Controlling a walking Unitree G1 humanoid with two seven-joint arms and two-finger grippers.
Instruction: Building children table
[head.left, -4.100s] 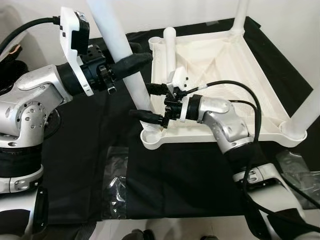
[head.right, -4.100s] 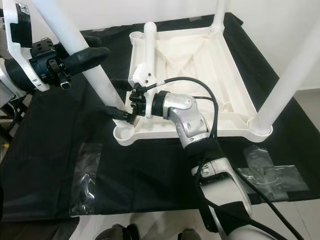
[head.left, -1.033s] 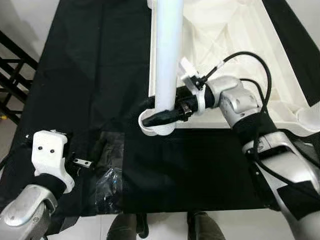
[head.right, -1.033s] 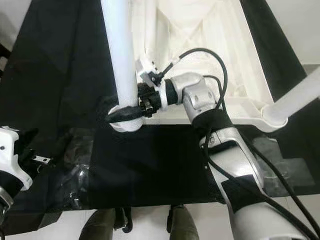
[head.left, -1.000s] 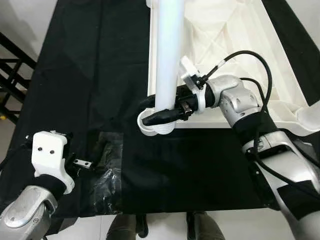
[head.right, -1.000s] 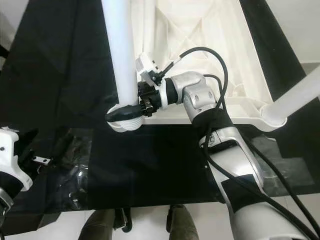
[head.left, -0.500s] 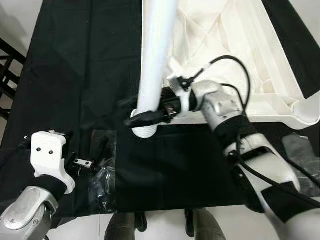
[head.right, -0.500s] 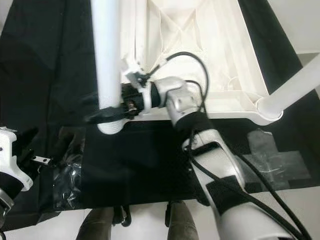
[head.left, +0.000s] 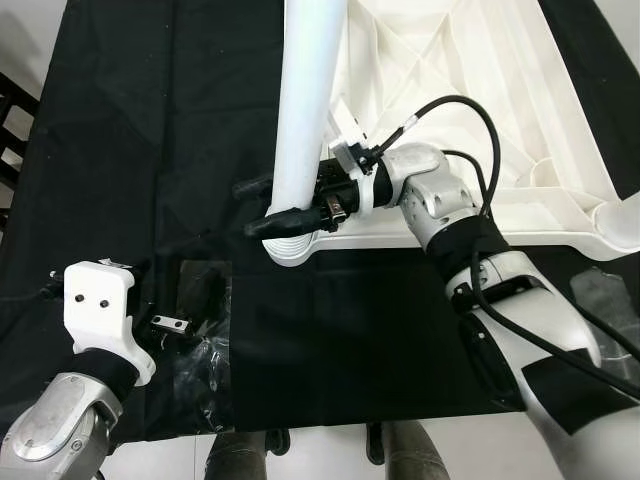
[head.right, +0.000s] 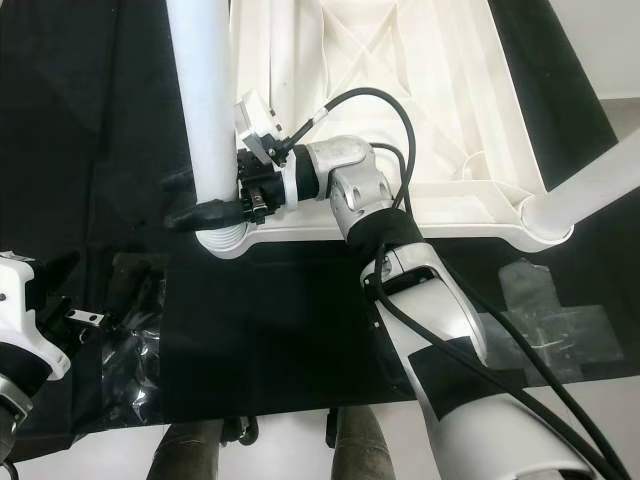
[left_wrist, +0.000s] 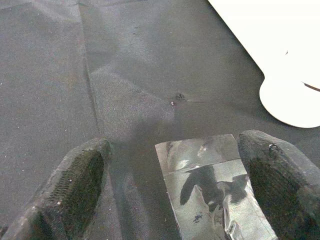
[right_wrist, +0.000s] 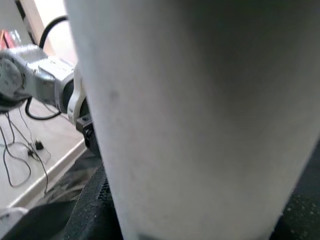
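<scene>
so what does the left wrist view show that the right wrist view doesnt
Left wrist view: the left gripper, fingers apart, hangs above the black cloth with a patch of clear tape between its fingers, and a rounded white table corner beyond.

Right wrist view: the white table leg up close between the right gripper's fingers, with a silver arm beside it.

Both: white table parts and that gripper's own black fingers.

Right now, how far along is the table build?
Done: the upturned white tabletop lies on the black cloth, with a leg seated at the near right corner. In hand: the right gripper clasps another white leg at its socket. The left gripper hovers open over tape. Far corners are out of view.
</scene>
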